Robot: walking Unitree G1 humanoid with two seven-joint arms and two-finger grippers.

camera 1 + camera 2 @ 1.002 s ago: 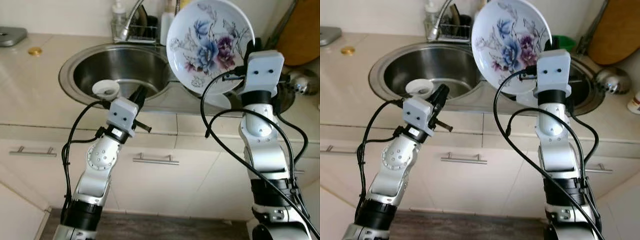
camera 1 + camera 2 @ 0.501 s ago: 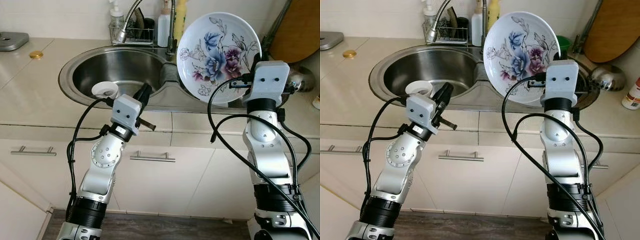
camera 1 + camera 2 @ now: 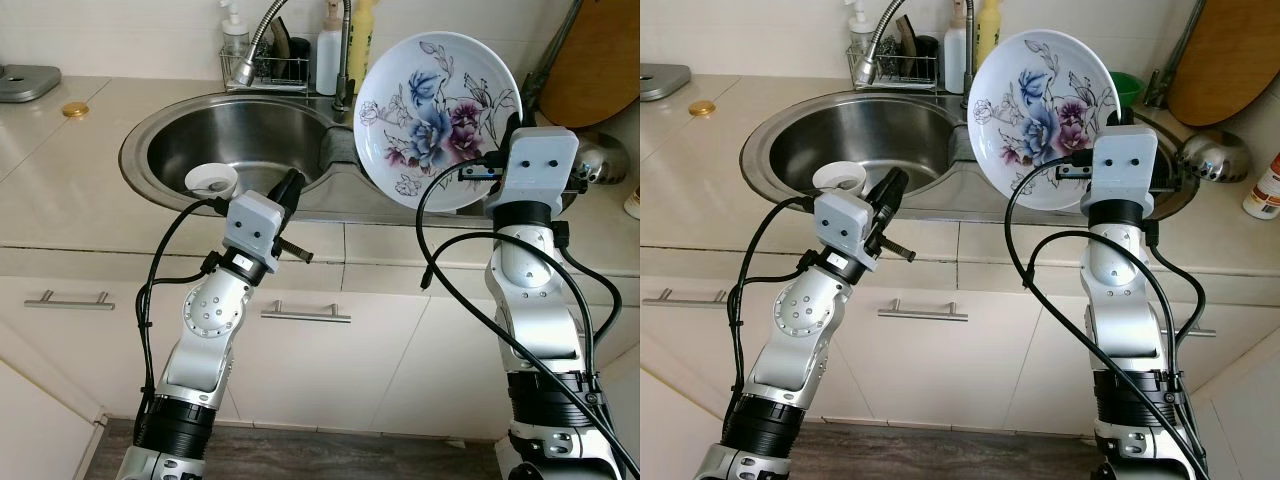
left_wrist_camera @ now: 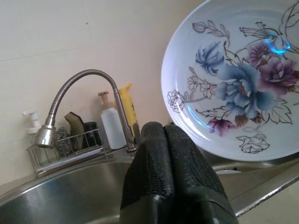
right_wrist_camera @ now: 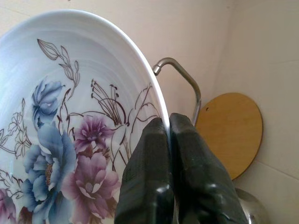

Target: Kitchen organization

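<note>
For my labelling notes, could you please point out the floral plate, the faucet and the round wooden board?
floral plate (image 3: 432, 120), left eye view, blue flower at centre.
faucet (image 4: 81, 77), left wrist view, curved neck.
round wooden board (image 5: 229, 128), right wrist view, flat face.

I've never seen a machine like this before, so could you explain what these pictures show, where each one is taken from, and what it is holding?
This is a humanoid robot at a kitchen sink. The two wide pictures come from cameras in its head, looking down at its own silver arms. The two close-ups come from a camera on each wrist, looking along that arm's black fingers. The right gripper is pinched on the rim of a flowered plate, holding it upright above the counter. The left gripper is closed on nothing, at the sink's front edge near a small white bowl. Behind are a faucet, bottles and a wooden board.
</note>
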